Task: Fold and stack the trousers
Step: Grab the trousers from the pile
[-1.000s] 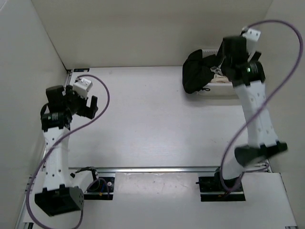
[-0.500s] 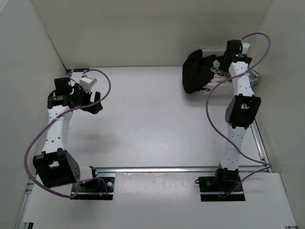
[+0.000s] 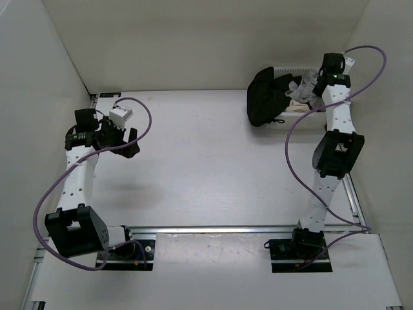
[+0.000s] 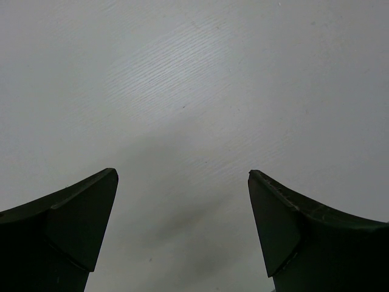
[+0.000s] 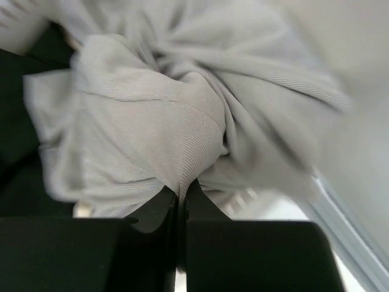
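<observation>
Basket [image 3: 292,67] at table's [image 3: 206,168] far-right corner; trousers [image 5: 152,121] in it, other garment [image 3: 263,98] over its left edge (L gripper [image 4: 182,176] well apart, over table's left).

one left gripper [image 4: 182,176] and one right gripper [image 5: 181,193]. at one o'clock: one pair of grey trousers [image 3: 301,88], one black garment [image 3: 264,98], one white basket [image 3: 292,67].

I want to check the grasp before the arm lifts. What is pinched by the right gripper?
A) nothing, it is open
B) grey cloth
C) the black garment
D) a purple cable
B: in the right wrist view the right gripper is shut, with a fold of the grey trousers caught between its tips.
</observation>
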Motion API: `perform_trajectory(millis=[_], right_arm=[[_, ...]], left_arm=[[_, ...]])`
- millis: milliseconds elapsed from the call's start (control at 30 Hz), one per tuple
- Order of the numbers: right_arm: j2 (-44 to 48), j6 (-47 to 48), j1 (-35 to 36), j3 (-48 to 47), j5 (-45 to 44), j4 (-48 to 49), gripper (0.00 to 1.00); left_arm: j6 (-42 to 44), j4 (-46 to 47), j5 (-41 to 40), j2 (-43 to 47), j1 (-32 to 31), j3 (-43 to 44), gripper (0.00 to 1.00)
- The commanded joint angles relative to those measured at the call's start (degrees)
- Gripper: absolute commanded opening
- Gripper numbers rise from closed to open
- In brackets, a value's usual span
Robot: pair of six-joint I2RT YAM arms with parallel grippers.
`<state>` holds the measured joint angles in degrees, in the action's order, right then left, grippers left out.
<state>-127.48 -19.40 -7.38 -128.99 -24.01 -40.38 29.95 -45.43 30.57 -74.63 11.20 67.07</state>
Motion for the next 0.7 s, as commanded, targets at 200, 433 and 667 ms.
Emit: perform_trajectory(millis=[200,433,667], right_arm=[[30.87,9.19,11.73,-3.1,7.91,9.34,0.0],[46.34,5.2,32.49,-0.66,19.76,24.09,0.0],[44.43,-16.44,33.56,5.41,39.55,37.84,0.0]], left_arm=[[-2.44,-0.01,1.69,10.19,0.22,-1.85,1.0],[-6.04,-0.54,-2.52,16.87,0.22,-2.38,1.0],[-10.0,-0.54,-8.06,19.96,0.22,-1.24,1.0]])
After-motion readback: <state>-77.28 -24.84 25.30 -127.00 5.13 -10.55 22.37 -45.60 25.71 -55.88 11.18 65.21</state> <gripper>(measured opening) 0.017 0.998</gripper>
